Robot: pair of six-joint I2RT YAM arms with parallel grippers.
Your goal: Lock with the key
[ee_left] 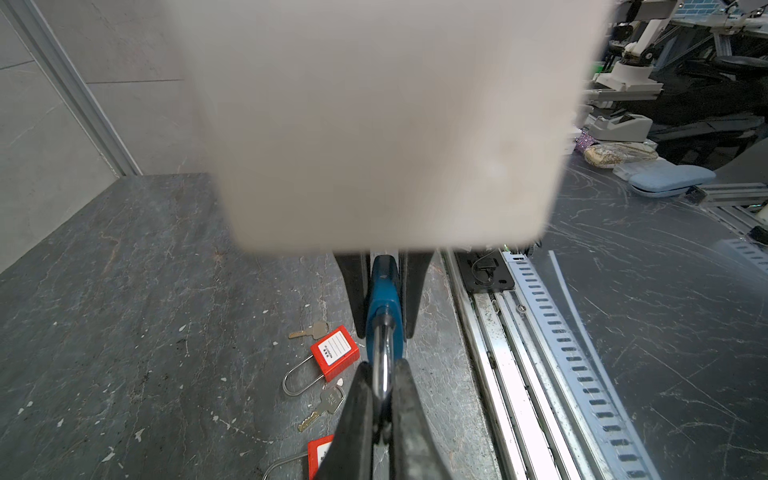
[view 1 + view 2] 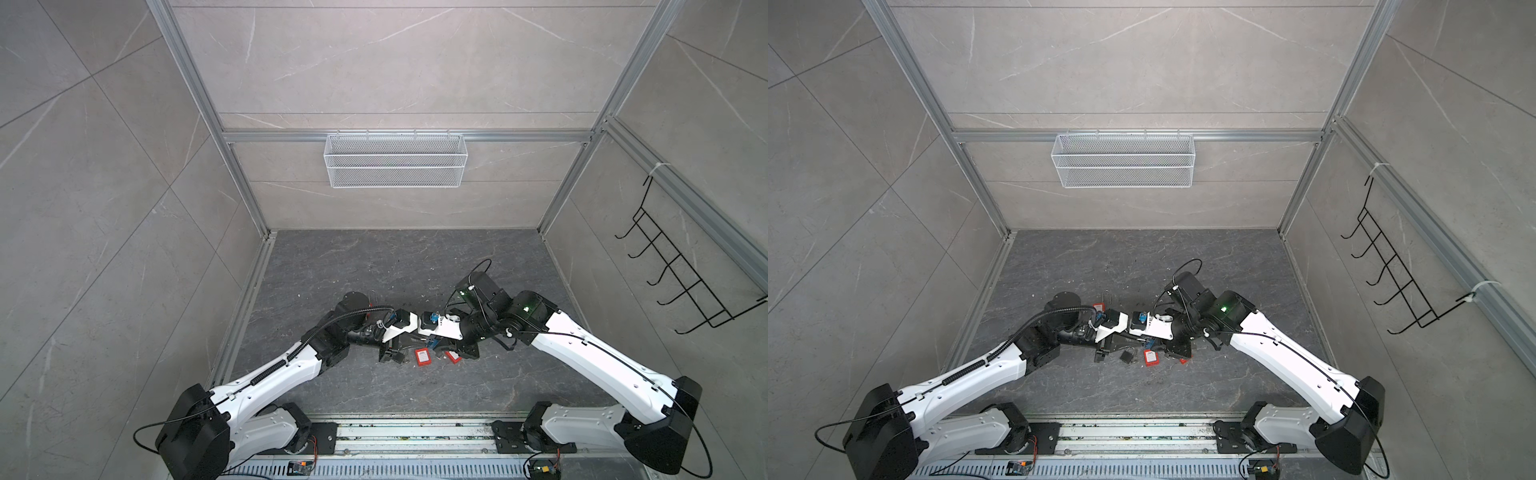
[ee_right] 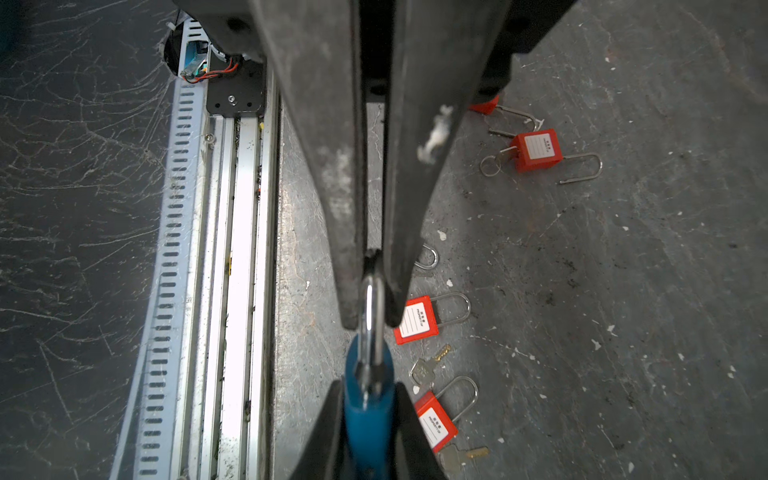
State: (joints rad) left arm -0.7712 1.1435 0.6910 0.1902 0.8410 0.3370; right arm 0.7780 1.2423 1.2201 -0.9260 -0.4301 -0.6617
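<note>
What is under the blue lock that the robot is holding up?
The grey table, with red padlocks and loose keys lying close by. The blue lock itself and the fingers holding it hide the spot straight below.

Grey marbled walls (image 2: pixel 395 62) enclose a dark veined floor (image 2: pixel 395 257).

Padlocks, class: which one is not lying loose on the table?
The blue padlock: the right gripper clamps its body and the left gripper its shackle. The red padlocks lie loose on the table, and none is gripped.
</note>
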